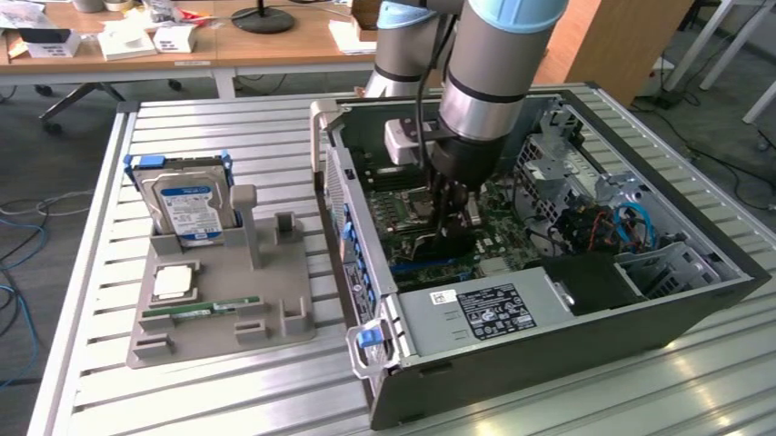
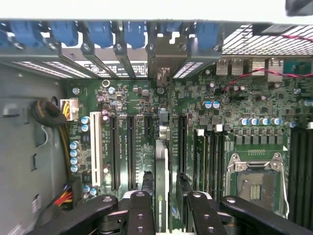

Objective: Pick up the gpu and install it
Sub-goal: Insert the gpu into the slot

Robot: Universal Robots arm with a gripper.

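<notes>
**High oblique view, close wrist view**

The exterior view stands off the slatted metal table [image 1: 243, 391], raised, looking down at an angle into the open dark-grey computer case [image 1: 546, 363] and taking in the whole scene. The wrist view looks along the hand [image 2: 168, 200] straight onto the green motherboard [image 2: 127, 98], very near, with its black fingers [image 2: 141, 215] and the thin dark gpu card [image 2: 161, 186] edge-on in the foreground. Both views share the motherboard and the blue plastic slot latches [image 2: 100, 32].
</notes>
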